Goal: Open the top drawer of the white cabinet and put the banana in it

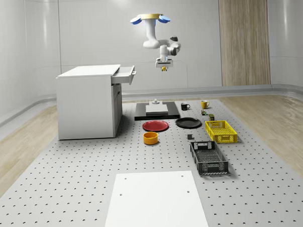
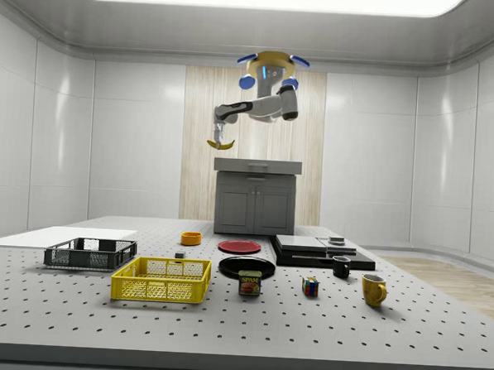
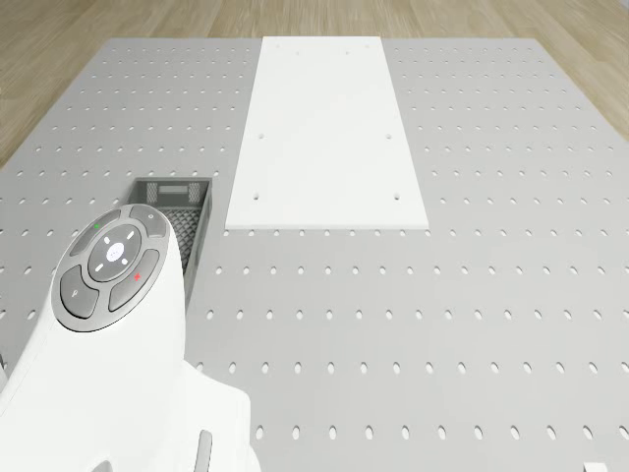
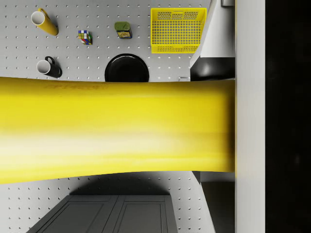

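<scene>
I hover high above the worktop point(image 1: 69, 197), just off the open end of the drawer point(image 1: 123, 74), my jaws pinching the banana point(image 2: 215, 143), which lies crosswise between them. The drawer on the cabinet point(image 1: 88, 103) stands pulled out toward me, slightly below and to the whole-scene view's left, with clear air between us, so I judge a short sideways carry should bring the banana over it.

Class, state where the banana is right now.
The banana hangs in the tool, in mid-air to the whole-scene view's right of the white cabinet's open top drawer, below the hovering drone.
</scene>
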Motion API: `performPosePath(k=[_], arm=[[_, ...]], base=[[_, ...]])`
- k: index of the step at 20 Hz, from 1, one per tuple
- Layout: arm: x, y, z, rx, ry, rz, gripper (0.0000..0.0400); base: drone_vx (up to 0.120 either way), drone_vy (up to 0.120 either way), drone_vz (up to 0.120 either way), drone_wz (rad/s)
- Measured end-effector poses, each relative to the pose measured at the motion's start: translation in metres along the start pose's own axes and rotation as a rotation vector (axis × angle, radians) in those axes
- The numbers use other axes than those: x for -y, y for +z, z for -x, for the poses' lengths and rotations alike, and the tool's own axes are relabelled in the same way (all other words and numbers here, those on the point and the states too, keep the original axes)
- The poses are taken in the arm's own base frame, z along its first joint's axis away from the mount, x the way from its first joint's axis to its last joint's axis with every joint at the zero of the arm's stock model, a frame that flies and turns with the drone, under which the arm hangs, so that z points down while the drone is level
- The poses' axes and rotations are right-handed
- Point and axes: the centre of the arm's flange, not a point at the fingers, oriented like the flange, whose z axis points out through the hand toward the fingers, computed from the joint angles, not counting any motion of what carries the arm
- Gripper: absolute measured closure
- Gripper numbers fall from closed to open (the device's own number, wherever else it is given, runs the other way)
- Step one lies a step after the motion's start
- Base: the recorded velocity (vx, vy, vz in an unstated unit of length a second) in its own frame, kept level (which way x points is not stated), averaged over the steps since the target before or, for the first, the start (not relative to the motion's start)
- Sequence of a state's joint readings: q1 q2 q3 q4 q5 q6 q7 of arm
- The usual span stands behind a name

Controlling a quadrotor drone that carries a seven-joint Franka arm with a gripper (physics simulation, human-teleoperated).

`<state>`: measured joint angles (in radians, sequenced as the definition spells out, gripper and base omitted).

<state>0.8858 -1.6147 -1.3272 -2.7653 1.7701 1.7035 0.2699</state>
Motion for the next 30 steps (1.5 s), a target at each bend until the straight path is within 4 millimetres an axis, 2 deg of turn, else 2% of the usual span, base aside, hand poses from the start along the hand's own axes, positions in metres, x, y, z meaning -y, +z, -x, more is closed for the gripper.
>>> performPosePath(k=[3, 10, 28, 30], arm=[[0.0, 0.0, 0.0, 0.0, 0.0, 0.0, 0.0208], [0.0, 0.0, 0.0, 0.0, 0.0, 0.0, 0.0208], [0.0, 0.0, 0.0, 0.0, 0.0, 0.0, 0.0208], [0.0, 0.0, 0.0, 0.0, 0.0, 0.0, 0.0208]], base=[[-0.12, 0.0, 0.107, 0.0], [-0.12, -0.006, 0.0, 0.0], [-0.12, -0.12, 0.0, 0.0], [-0.02, -0.12, 0.0, 0.0]])
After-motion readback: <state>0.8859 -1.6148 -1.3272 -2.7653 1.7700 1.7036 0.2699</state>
